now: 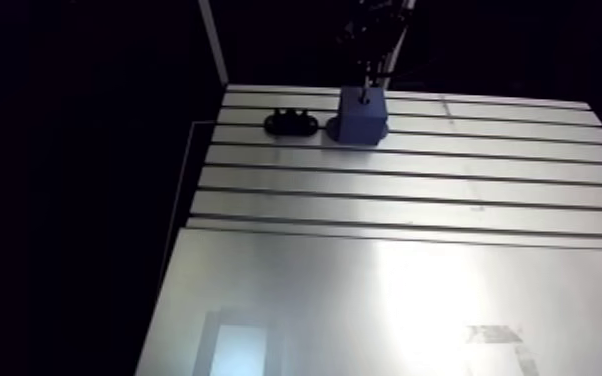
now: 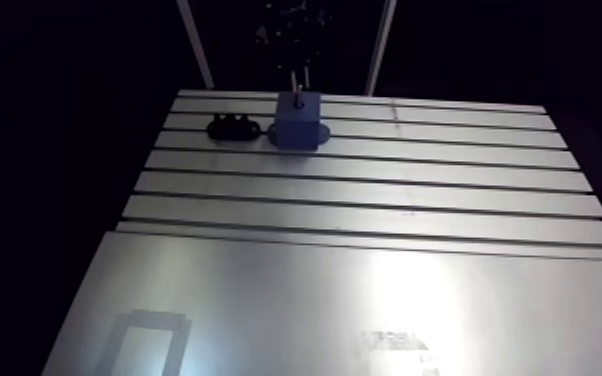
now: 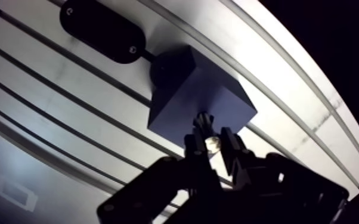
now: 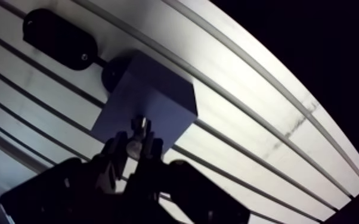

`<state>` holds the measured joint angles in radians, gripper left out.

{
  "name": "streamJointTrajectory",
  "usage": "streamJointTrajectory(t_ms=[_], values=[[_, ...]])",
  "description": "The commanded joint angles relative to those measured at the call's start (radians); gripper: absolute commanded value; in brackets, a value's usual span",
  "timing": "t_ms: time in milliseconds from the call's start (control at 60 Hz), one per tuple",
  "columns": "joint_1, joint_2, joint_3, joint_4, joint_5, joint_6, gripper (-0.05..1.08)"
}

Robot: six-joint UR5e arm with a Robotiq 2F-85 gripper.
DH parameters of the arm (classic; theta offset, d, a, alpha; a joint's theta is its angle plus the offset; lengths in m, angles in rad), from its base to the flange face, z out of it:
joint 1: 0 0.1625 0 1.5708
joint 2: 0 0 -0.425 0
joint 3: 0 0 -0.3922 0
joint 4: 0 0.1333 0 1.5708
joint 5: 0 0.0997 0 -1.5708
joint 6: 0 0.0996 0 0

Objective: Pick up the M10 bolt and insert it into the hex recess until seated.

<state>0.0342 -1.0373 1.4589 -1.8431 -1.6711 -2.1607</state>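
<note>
A dark blue block [image 3: 188,83] stands on the slotted aluminium table [image 1: 385,200], with a round foot showing at its far corner. My gripper [image 3: 212,142] hangs directly over the block's top face and is shut on the M10 bolt [image 3: 204,124]. The bolt's shiny end glints between the fingers, and its dark tip points down at the block's top, touching or just above it. In the arm view the bolt [image 2: 296,84] is a thin upright line running from the gripper down to the block [image 2: 298,122]. The hex recess is hidden beneath the bolt.
A black oval holder [image 3: 101,30] with small screws lies flat on the table just beside the block, on its left in the arm view [image 1: 291,123]. Long grooves run across the table. A smooth plate [image 1: 385,300] covers the near part.
</note>
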Motion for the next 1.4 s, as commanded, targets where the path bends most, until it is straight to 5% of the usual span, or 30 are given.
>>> streamJointTrajectory(t_ms=[17, 850, 917, 933, 950, 983, 1000, 1017, 1400], values=[[0.0, 0.001, 0.002, 0.0, 0.001, 0.0, 1.06], [0.003, 0.001, 0.024, -0.004, -0.006, 0.01, 1.04], [0.003, 0.001, 0.024, -0.006, -0.006, 0.014, 0.95], [0.003, 0.001, 0.024, -0.01, -0.005, 0.015, 0.81], [0.003, 0.001, 0.024, -0.01, -0.005, 0.015, 0.81], [0.004, 0.001, 0.024, -0.024, 0.0, 0.01, 0.31], [0.004, 0.001, 0.024, -0.024, 0.0, 0.01, 0.31], [0.004, 0.0, 0.024, -0.028, 0.001, 0.009, 0.01], [0.004, -0.009, 0.021, -0.071, 0.008, 0.04, 0.0]])
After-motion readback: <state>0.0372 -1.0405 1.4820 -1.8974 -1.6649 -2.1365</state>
